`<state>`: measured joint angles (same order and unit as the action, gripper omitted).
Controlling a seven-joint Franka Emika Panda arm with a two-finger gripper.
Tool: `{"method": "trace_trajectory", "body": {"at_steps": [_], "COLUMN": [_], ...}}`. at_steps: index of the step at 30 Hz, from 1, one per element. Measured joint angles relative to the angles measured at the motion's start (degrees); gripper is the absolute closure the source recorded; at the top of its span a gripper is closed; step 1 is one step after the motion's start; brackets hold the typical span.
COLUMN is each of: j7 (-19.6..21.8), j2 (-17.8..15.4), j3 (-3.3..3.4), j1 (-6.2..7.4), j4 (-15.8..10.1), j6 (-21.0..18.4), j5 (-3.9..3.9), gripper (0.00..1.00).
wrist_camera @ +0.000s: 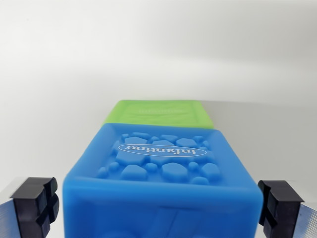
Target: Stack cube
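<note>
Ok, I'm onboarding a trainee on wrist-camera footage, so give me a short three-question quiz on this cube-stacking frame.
1. True or false: the blue cube sits between the two black fingertips.
2. Which colour is the cube seen beyond the blue one? A) red B) green C) yellow
3. Fill in: the word embossed on the blue cube's top face, upside down in the wrist view, is ______.

Key:
1. True; a fingertip stands on either side, each with a thin gap showing, so the gripper looks open.
2. B
3. infantino
</note>
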<state>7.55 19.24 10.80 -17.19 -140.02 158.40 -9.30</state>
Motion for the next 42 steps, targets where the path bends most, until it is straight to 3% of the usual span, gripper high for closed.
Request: {"method": "trace_trajectory", "body": {"at_steps": [9,17,29,42], "j7": [0.1,0.8,2.8,5.4], "j2": [-0.3,-2.8,-8.1,-15.4], "j3": [0.13,0.97,2.29,2.75], "j1": [0.10,0.73,1.48,1.49], "j4": [0.0,-0.4,-0.8,-0.5], "j6": [-0.3,-2.2,-6.9,-14.0], "j5": [0.11,1.11,4.03,7.61], "gripper": [0.00,0.00,0.00,0.00]}}
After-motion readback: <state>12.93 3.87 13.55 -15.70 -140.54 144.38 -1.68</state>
